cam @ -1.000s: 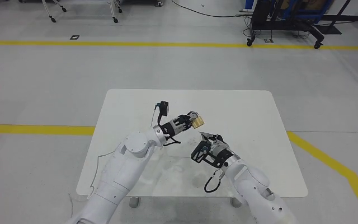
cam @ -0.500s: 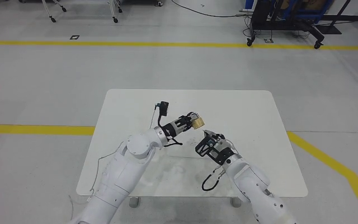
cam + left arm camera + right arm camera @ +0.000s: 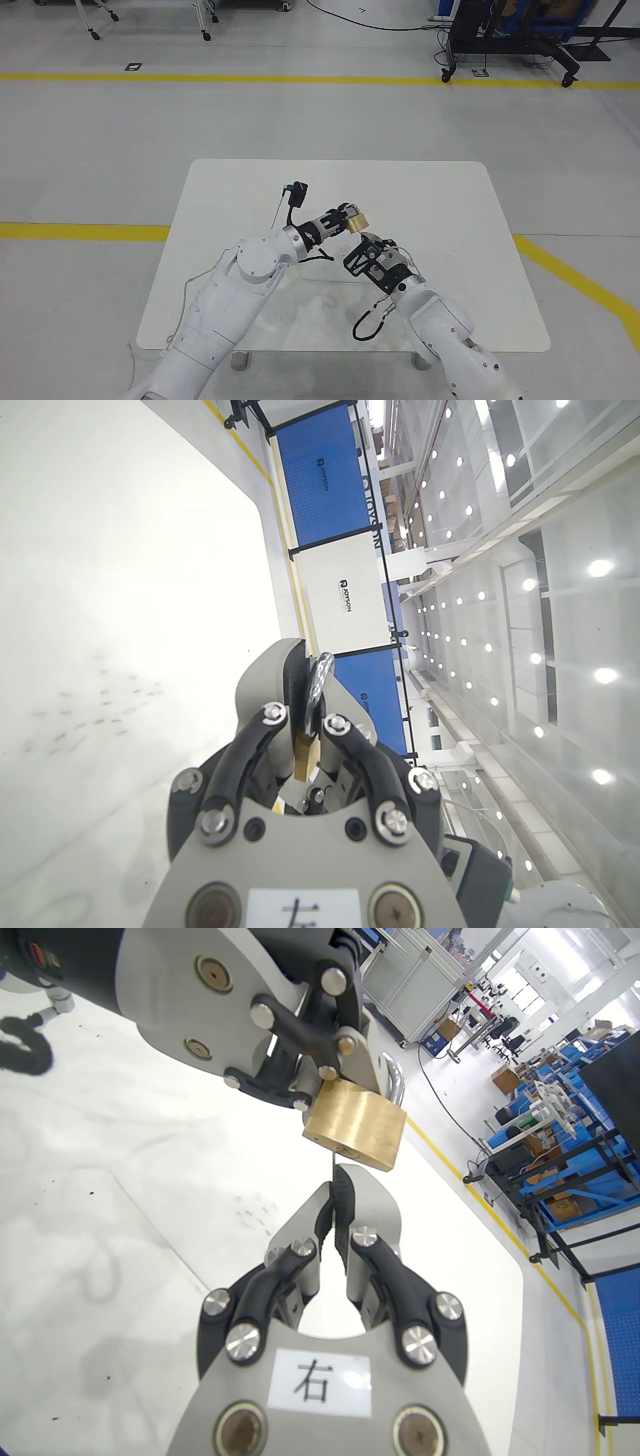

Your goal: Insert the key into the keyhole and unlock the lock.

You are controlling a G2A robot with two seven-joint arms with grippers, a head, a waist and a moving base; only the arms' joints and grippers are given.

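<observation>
Key (image 3: 333,1162) in right pincer (image 3: 336,1179) — tip touching the lock (image 3: 356,1129) underside.

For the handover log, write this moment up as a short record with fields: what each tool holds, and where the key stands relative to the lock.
Left tool: shut on the brass padlock, held up off the table
Right tool: shut on the key, blade aimed at the padlock
Key tip: at the padlock's keyhole face; cannot tell whether it has entered
Arms: meeting over the table's middle
</observation>
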